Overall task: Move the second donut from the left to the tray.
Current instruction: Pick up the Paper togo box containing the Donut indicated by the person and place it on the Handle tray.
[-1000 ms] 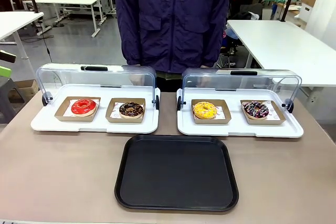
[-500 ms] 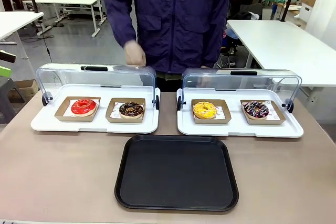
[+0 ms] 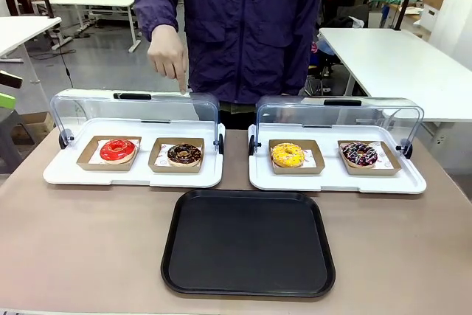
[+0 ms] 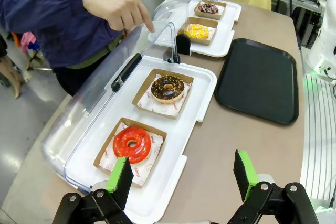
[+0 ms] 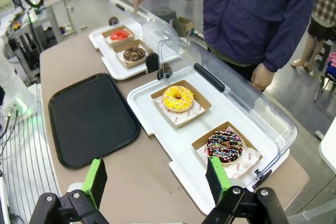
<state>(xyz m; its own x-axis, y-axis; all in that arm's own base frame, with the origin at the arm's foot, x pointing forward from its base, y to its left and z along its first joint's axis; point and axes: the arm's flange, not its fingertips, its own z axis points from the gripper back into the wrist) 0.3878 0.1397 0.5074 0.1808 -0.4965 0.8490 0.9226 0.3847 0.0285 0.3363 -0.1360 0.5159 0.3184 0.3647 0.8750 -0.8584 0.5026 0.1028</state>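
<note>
Left gripper (image 4: 182,174) and right gripper (image 5: 156,177) released, empty. Donut (image 4: 167,88) ahead of left fingers (image 4: 119,176): probably light, soft, smeary; pinch carton (image 4: 143,84) wall.

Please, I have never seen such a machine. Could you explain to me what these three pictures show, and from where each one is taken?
This is a robot with two arms at a table, and a person stands on the far side. The front picture is taken from between the arms, looking across the table. The other two come from cameras on the robot's wrists. The black fingers with green pads at the bottom of those pictures are its left hand and right hand. Both are open and hold nothing.

On the table lie a black tray, a left display tray and a right display tray, both white with open clear lids. The left one holds a red donut and a chocolate donut. The right one holds a yellow donut and a sprinkled donut. Each donut sits in a small cardboard tray. The person's hand points down above the left lid.
</note>
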